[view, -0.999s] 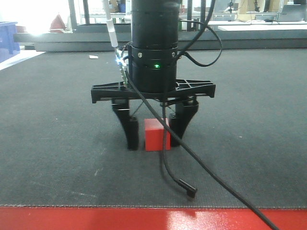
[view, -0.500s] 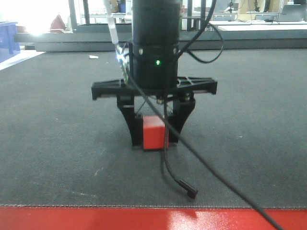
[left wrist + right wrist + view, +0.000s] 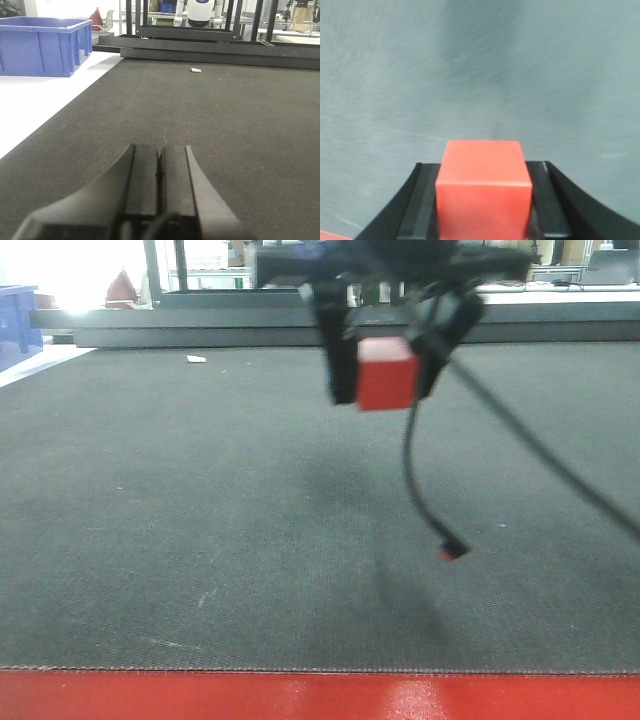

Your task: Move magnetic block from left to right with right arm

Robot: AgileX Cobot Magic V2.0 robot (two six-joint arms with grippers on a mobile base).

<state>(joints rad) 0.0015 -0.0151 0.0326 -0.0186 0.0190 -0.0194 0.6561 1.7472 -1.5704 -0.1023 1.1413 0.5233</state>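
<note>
The magnetic block (image 3: pixel 386 373) is a small red cube held in the air near the top of the front view, well above the dark mat (image 3: pixel 200 500). My right gripper (image 3: pixel 388 380) is shut on it, one black finger on each side. In the right wrist view the magnetic block (image 3: pixel 484 192) fills the gap between the fingers (image 3: pixel 422 200), with grey mat far below. My left gripper (image 3: pixel 160 165) is held high over the mat, its two pads pressed together with nothing between them.
A loose black cable (image 3: pixel 425 490) with a small plug end hangs below the right gripper. A red table edge (image 3: pixel 320 695) runs along the front. A blue bin (image 3: pixel 42 45) stands at the far left, dark metal rails (image 3: pixel 210 47) at the back, a small white scrap (image 3: pixel 196 70) near them.
The right gripper closed on the block on the mat, then rose with it and shifted a little to the right. The hanging cable lifted with it.
</note>
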